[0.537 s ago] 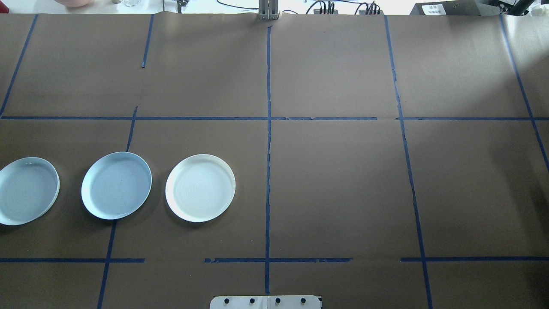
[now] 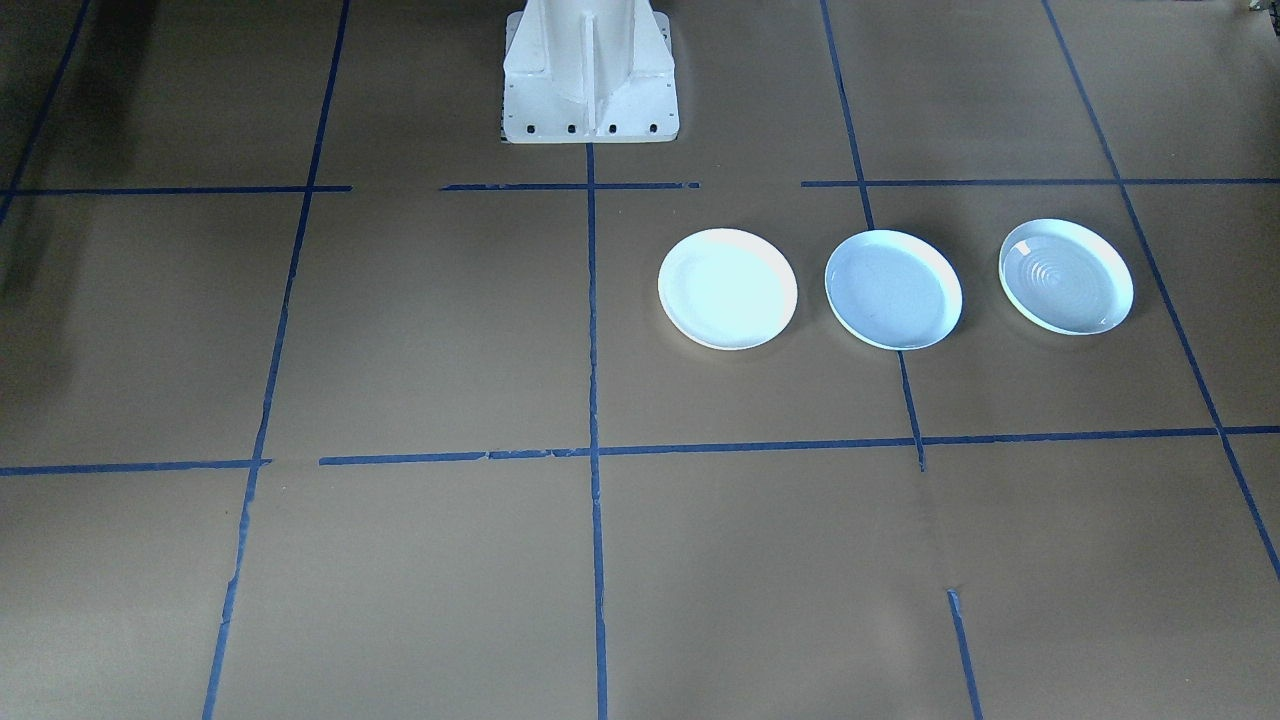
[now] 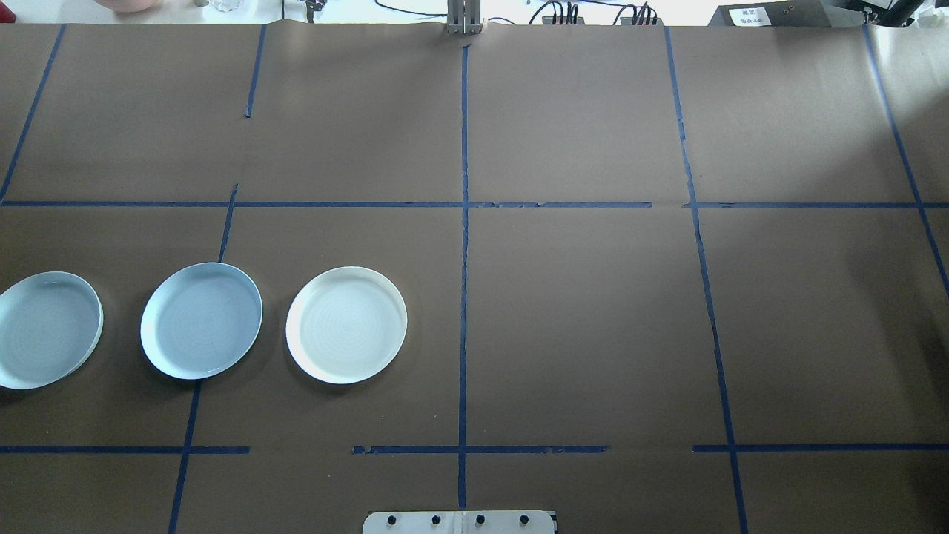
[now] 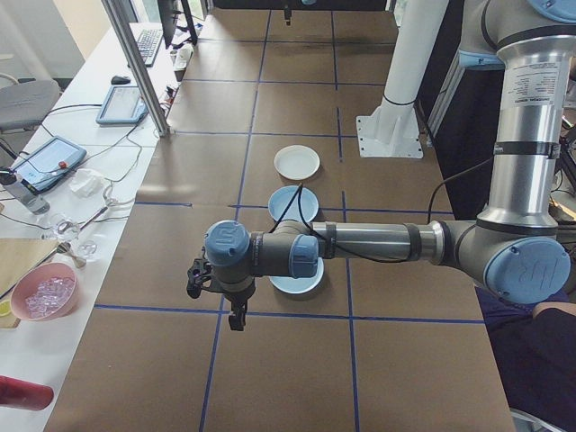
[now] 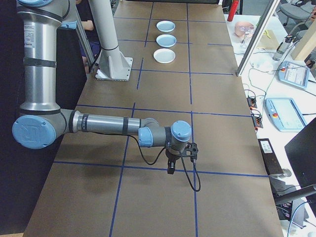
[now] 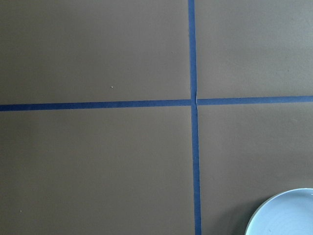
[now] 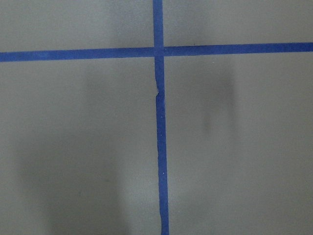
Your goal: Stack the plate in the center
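Three plates are sitting in a row on the brown paper table (image 3: 578, 326) with its blue tape grid; the center plate (image 3: 201, 320), pale grey-blue inside, is lying between a whiter plate (image 3: 346, 325) and a glossy plate (image 3: 46, 329). Writing is showing on printed labels. Both grippers, left gripper (image 4: 219, 292) and right gripper (image 5: 180, 157), are hanging over the table, well apart from the center plate; I cannot tell their grip.

Brown paper-covered table (image 3: 593, 319) marked into grid by blue tape lines (image 3: 464, 222); white side bench (image 4: 81, 135) along far edge carries grey tablet (image 4: 122, 104), black keyboard (image 4: 148, 43), pink bowl of clear pieces (image 4: 43, 292); aluminium frame post (image 4: 137, 63) stands at bench edge; daylight glare on bench
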